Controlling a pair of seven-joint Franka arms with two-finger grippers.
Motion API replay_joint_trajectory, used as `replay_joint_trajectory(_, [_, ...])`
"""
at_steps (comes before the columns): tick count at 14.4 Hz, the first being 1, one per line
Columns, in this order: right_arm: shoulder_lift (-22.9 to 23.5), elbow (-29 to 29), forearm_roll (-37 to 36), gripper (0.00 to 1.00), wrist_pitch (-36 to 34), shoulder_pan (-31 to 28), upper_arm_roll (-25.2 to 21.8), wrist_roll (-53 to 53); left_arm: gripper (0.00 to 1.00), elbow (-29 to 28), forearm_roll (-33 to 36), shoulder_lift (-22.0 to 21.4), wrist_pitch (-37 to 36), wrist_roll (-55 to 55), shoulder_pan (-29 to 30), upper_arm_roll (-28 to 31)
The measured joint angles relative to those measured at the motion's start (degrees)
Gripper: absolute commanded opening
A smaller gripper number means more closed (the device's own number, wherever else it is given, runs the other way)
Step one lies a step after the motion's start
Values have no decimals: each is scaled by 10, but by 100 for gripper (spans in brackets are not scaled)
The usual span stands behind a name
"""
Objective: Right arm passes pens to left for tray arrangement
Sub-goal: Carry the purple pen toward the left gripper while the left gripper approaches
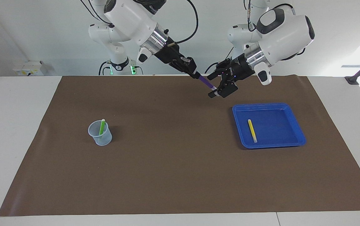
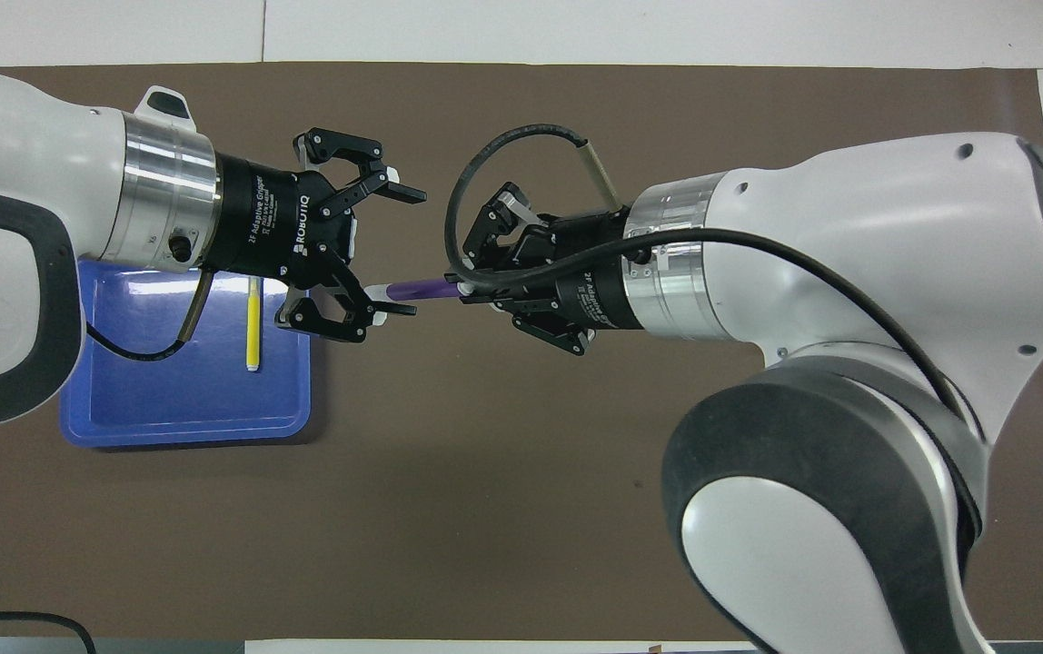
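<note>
The right gripper (image 1: 196, 74) is clamped on the slim purple marker pen (image 1: 207, 83), holding it up over the brown mat (image 1: 173, 163), whitish tip poked between the left gripper's (image 1: 219, 85) wide-open fingers. The tip sits close to one finger; if the left closes off-centre the pen could tilt or slip. The slim yellow marker pen (image 1: 252, 130) lies in the shallow bright-blue plastic tray (image 1: 289, 142)

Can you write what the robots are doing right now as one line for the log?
phase: handover | right gripper: shut on purple pen | left gripper: open around pen tip | yellow pen: in tray | green pen: in cup
</note>
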Motion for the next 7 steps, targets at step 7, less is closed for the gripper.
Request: replay_joint_trajectory(7, [0, 0, -6, 0, 0, 0, 5, 0, 78, -11, 0, -9, -25, 0, 0, 2])
